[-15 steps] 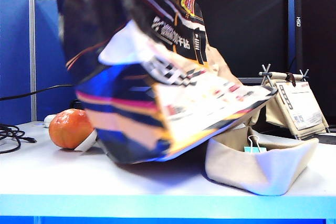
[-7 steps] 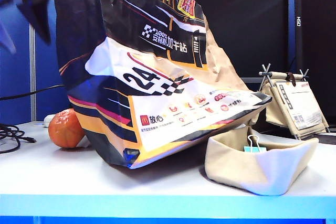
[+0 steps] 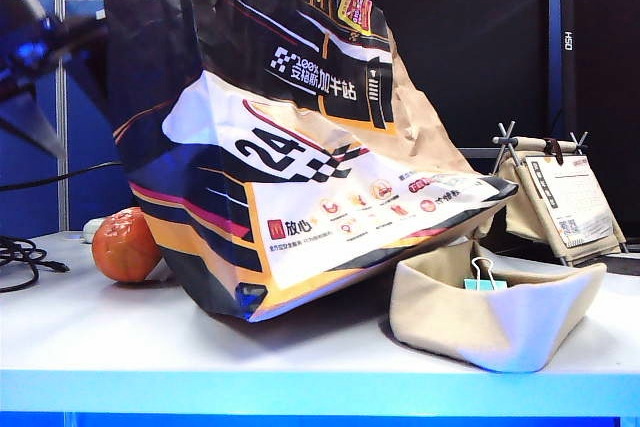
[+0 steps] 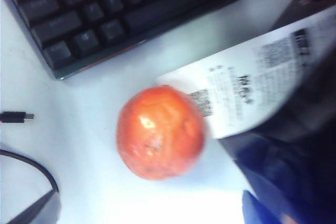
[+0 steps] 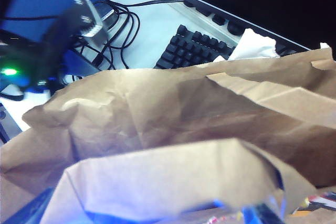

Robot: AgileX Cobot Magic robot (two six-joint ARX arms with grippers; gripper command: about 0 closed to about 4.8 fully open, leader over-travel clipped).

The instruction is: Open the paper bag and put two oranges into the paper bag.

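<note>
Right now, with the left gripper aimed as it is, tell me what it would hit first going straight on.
Probably the orange: it sits mid-frame in the left wrist view, on the table beside the paper bag. Only the tips of the left gripper's fingers show there, so depth and exact line are uncertain.

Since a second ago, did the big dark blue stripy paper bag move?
Yes. The big dark blue stripy paper bag swung upright; its "24" panel, blurred before, now stands sharp and steeper above the fixed beige fabric tray.
</note>
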